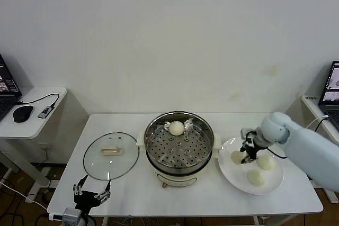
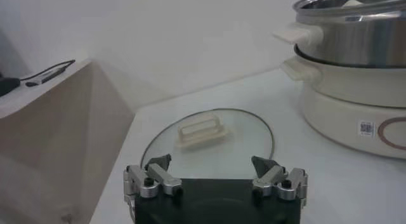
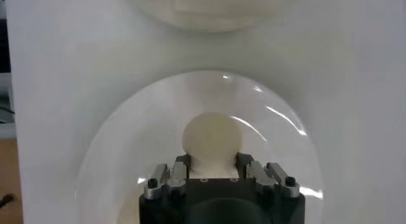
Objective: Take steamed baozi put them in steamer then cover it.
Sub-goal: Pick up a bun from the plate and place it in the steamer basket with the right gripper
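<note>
The steel steamer (image 1: 180,144) stands mid-table with one cream-white baozi (image 1: 176,128) on its perforated tray. Three more baozi lie on the white plate (image 1: 233,175) to its right: one at the plate's left (image 1: 238,157), one at the right (image 1: 266,162), one at the front (image 1: 256,178). My right gripper (image 1: 247,159) is down on the plate, shut on the left baozi (image 3: 212,138), its fingers (image 3: 181,168) pressing both sides. The glass lid (image 1: 110,155) lies flat, left of the steamer. My left gripper (image 1: 91,193) hangs open at the table's front left, short of the lid (image 2: 206,139).
A side table (image 1: 32,112) at the far left carries a mouse and a cable. A laptop (image 1: 331,86) stands at the far right. The steamer's cream handle (image 2: 295,33) juts toward the lid. Bare tabletop lies in front of the steamer and plate.
</note>
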Motion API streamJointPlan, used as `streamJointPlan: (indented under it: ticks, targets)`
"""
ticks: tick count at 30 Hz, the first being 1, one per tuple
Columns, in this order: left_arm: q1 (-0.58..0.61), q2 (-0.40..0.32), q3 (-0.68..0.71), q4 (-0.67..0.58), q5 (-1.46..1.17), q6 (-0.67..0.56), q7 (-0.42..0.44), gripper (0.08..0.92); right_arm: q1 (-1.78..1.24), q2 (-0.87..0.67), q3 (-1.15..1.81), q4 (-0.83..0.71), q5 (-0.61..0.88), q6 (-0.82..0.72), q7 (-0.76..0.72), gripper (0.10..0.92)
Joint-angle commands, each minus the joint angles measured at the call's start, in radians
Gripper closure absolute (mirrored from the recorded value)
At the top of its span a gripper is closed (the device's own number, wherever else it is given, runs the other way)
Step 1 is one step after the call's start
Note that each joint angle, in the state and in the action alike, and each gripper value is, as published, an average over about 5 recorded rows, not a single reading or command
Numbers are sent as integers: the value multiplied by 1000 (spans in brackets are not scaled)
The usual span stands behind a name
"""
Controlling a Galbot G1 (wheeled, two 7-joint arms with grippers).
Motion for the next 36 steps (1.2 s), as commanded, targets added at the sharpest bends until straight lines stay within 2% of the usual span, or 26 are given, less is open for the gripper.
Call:
streamJointPlan:
  ticks: [1,7,15,25,36]
  targets:
    - [-8,5,1,-19,0,2,2,177,423,-60,-218,82,217,-50,-70,554]
    - [-15,7,-2,-26,1,4,-9,177,644,57,-358,69,351,-111,-93,550]
    - [-13,14,-12,-29,-8,4,-13,177,697,289,-422,7,448,-175,-71,550]
    - [-16,10,-35,-43,-24,6,-13,177,602,559,-437,-155,412,-191,-45,550]
    - [-36,8,-37,-27,-37,8,-10,177,488,698,-468,-262,373,-193,-2,550]
